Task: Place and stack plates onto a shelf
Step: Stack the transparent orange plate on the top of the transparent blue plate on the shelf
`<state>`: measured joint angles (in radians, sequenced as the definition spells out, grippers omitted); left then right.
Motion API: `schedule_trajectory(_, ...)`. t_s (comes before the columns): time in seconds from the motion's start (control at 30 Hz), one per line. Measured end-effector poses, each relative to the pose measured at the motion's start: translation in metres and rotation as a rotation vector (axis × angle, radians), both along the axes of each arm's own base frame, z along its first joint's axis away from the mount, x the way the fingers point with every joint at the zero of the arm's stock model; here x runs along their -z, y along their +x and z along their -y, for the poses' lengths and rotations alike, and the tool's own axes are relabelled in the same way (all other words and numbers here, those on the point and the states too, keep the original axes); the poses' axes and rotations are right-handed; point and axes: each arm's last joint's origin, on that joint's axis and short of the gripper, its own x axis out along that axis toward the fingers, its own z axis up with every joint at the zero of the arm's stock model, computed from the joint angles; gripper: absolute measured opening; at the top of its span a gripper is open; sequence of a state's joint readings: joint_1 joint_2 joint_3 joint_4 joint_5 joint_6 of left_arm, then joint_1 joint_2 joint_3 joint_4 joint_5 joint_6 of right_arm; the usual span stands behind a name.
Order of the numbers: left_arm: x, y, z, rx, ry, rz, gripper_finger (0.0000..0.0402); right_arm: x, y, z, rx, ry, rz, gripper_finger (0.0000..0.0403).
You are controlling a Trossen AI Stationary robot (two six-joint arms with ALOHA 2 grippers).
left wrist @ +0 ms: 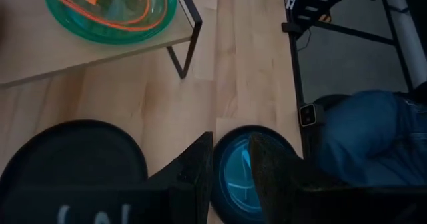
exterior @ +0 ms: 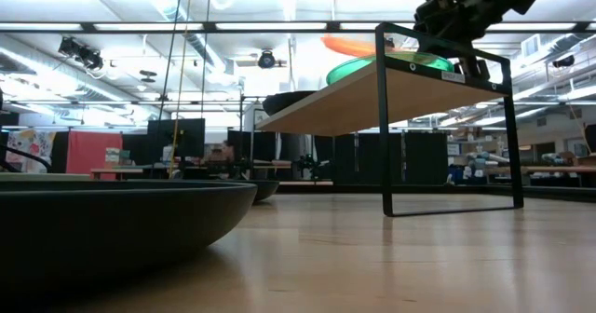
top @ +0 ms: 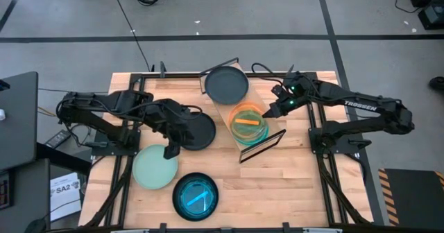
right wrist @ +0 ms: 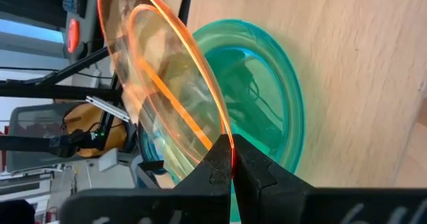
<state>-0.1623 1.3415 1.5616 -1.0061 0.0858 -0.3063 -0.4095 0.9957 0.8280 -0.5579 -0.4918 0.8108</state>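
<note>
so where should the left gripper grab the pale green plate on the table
The pale green plate lies flat on the table, so only its thin raised rim is grippable. Probably best to pinch the rim nearest the left gripper, coming down from above, one finger inside and one outside.

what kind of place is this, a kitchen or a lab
Most likely a robotics lab or workshop: two arms bolted to a slatted wooden table, taped concrete floor with cables, and open ceiling strip lights over distant workbenches.

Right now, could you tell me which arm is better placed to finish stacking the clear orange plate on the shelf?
The right. The right gripper already pinches the rim of the clear orange plate, tilted over the bright green plate on the pale wood shelf. The left gripper hovers near the pale green plate.
</note>
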Motion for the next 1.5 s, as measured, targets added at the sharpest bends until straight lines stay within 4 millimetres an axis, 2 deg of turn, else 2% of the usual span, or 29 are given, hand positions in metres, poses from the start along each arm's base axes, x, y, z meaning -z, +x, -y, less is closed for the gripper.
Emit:
schedule_trajectory(0.83, 0.0001, 0.0, -0.0001, -0.001, 0.005, 0.0, 0.0103, -0.0002, 0.0, 0.0001, -0.019, -0.032, 0.007, 0.0027)
schedule_trajectory(1.5, 0.0001, -0.0001, -0.0001, -0.001, 0.005, 0.0, 0.0103, 0.0002, -0.0001, 0.0015, 0.009, -0.077, -0.005, 0.011)
